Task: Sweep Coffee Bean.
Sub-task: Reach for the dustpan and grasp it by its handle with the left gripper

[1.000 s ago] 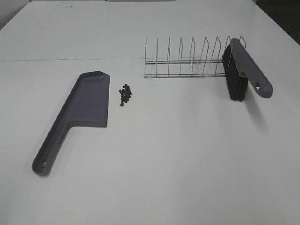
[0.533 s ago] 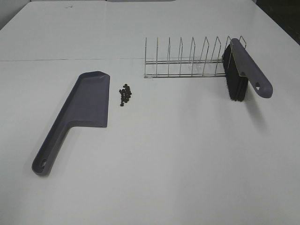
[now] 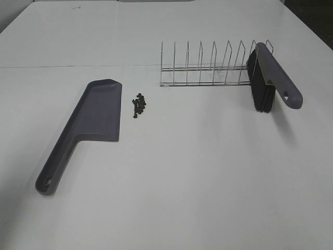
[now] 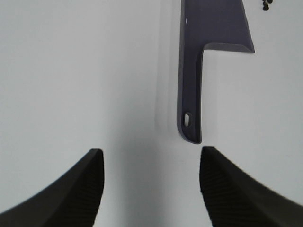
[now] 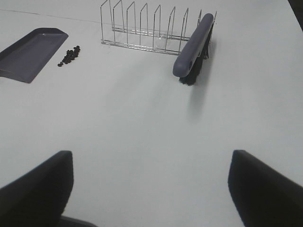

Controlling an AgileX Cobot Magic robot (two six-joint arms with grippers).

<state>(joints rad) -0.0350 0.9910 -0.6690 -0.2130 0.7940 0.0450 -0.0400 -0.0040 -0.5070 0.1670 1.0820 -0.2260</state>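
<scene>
Left end effector [image 4: 150,163]: released. The two dark ribbed fingers [image 4: 80,189] stand wide apart with nothing between them, above bare counter [image 3: 197,177]. It does not show in the exterior high view.
Dustpan [image 3: 96,117]: grey-purple, lying flat on the left part of the counter. The pan end points to the far side and the long handle runs toward the near left. The hang hole [image 4: 188,118] at the handle end lies just ahead of the left end effector's open gap, apart from both fingers.
Coffee bean [image 3: 138,105]: a small tight cluster of dark roundish beans on the counter, just beside the right edge of the dustpan's pan, not touching it. All beans lie outside the pan.
Wire rack [image 3: 208,70]: a chromed divider rack with a row of upright loops, standing at the far side, right of the beans and well apart from them.
Brush [image 3: 274,77]: grey-purple handle, black bristles [image 3: 261,96]. It leans tilted at the right end of the wire rack, with the bristles down on the counter and the handle end raised toward the near right.
Right end effector [image 5: 149,165]: released. Both dark fingers [image 5: 42,189] are spread wide over bare counter, empty, well apart from the brush.
</scene>
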